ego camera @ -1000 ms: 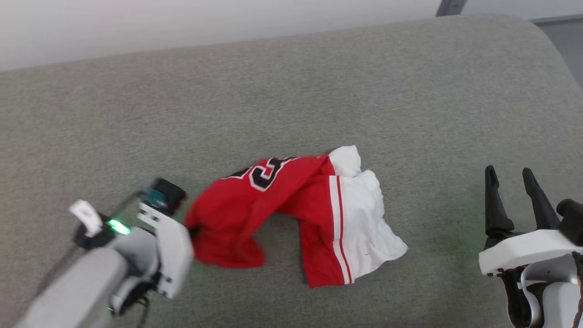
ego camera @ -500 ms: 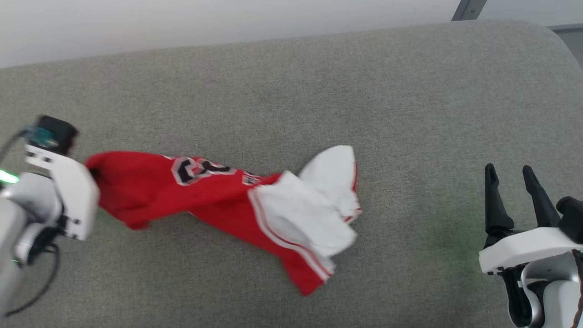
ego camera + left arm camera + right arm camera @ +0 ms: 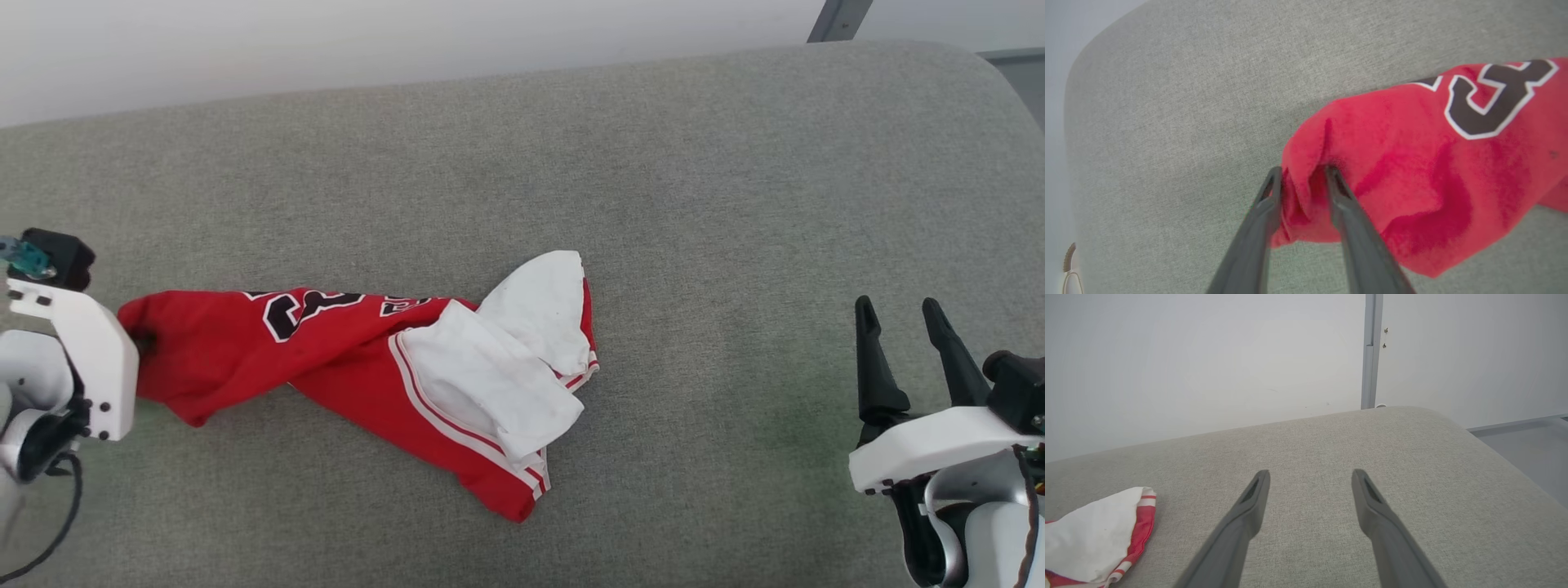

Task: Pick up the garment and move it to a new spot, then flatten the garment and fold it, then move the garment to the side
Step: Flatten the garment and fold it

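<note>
The garment (image 3: 326,351), a red jersey with white sleeves and black white-outlined lettering, lies stretched out in a crumpled strip across the grey cushion (image 3: 653,163). Its white sleeves are bunched at the right end. My left gripper (image 3: 1302,173) is at the garment's left end (image 3: 1412,163), its two fingers parted with a fold of red cloth lying loosely between them. In the head view the left gripper (image 3: 143,341) has its fingertips buried in the cloth. My right gripper (image 3: 898,306) stands open at the lower right, well clear of the garment (image 3: 1094,535), and holds nothing (image 3: 1310,475).
The cushion curves down at its right end (image 3: 1515,477) and along its back edge against a pale wall (image 3: 1208,355). A grey vertical post (image 3: 1372,351) stands behind the right end. Bare cushion lies between the garment and my right gripper.
My left gripper pulled the garment's left end far to the left, stretching it into a long strip, and its fingers have now parted. The right arm stayed put.
</note>
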`<state>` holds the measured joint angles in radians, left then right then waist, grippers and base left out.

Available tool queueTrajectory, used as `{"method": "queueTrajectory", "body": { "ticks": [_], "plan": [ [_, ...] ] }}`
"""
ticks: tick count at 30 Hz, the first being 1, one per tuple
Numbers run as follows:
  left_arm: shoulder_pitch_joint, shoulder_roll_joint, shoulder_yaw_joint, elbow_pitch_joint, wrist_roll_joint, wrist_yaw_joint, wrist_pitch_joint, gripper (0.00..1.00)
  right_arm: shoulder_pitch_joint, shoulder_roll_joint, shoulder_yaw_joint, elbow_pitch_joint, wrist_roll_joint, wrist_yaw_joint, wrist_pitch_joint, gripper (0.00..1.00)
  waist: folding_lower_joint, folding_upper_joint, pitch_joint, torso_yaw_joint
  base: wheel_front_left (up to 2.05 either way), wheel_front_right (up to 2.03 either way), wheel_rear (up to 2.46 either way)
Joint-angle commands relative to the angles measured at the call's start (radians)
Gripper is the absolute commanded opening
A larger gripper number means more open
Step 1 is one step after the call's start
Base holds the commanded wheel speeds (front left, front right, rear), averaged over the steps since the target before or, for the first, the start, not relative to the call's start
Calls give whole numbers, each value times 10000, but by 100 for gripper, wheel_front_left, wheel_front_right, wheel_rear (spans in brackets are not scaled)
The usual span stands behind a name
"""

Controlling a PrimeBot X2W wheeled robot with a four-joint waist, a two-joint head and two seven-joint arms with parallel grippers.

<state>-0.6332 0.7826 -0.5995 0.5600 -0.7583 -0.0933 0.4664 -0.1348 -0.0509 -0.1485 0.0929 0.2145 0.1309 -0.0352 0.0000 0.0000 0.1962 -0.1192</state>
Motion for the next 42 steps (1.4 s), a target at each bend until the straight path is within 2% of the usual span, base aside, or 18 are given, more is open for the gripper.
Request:
{"method": "queueTrajectory", "body": {
  "ticks": [1, 11, 21, 28, 33, 40, 41, 42],
  "plan": [
    [-190, -101, -7, 32, -214, -75, 57, 100, -101, 1, 10, -21, 49, -3, 17, 100, 0, 0, -12, 20, 0, 0, 0],
    [-917, -56, -134, -709, -747, -198, 1492, 100, -117, 1, 0, -118, 62, -3, 56, 100, 0, 0, -48, 68, 0, 0, 0],
    [-838, -542, -492, -2852, -1372, 204, 3142, 100, -245, 1, 113, -179, 248, -3, -113, 100, 0, 0, 198, -271, 0, 0, 0],
    [-579, -619, -1008, -3646, -1186, 385, 3821, 100, -453, 1, 276, -172, 416, -3, -211, 100, 0, 0, 493, -613, 0, 0, 0],
    [-587, -541, -1500, -3294, -496, 312, 3739, 100, -680, 1, 446, -48, 574, -3, -313, 100, 0, 0, 807, -880, 0, 0, 0],
    [-784, -836, -2159, -1525, 354, -78, 2708, 100, -934, 5, 676, 180, 709, -3, -455, 100, 0, 0, 1178, -1148, 0, 0, 0],
    [-831, -905, -2227, -1217, 402, -123, 2537, 91, -968, 2, 687, 202, 716, -3, -492, 100, 0, 0, 1214, -1172, 0, 0, 0],
    [-867, -962, -2298, -929, 400, -176, 2418, 20, -994, 0, 693, 225, 723, -3, -512, 100, 0, 0, 1234, -1187, 0, 0, 0]
  ]
}}
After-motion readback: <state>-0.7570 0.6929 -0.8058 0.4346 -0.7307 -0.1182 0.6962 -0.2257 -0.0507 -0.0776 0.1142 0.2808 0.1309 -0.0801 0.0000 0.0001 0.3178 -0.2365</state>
